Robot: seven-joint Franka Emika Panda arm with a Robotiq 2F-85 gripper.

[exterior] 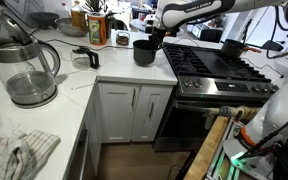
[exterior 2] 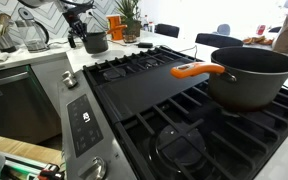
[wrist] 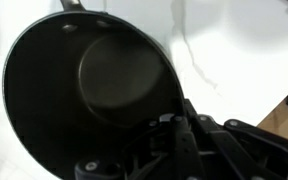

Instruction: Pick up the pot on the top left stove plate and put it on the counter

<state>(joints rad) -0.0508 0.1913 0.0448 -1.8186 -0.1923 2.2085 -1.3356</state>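
1. Held upright just above the white desk (exterior: pixel 106 76), the small black pot (exterior: pixel 144 53) is just beside the stove (exterior: pixel 219 72), off the burners, near the back wall.
2. In the wrist view the pot fills most of the frame: a dark, bare inside with the pale desk showing around its rim.
3. The end effector (exterior: pixel 154 38) hangs right over the pot's rim on the side nearest the stove. In the wrist view its dark fingers (wrist: pixel 189 128) overlap the rim at the lower right.
4. The fingers are clamped on the pot's wall, not merely spread around it, though dark metal blends with dark pot.
5. A larger grey pot (exterior 2: pixel 254 75) with an orange handle (exterior 2: pixel 194 70) stands on the stove grates, well apart from the small one.
6. A glass kettle (exterior: pixel 29 72) stands on the near stretch of desk, with a crumpled cloth (exterior: pixel 14 152) in front of it.
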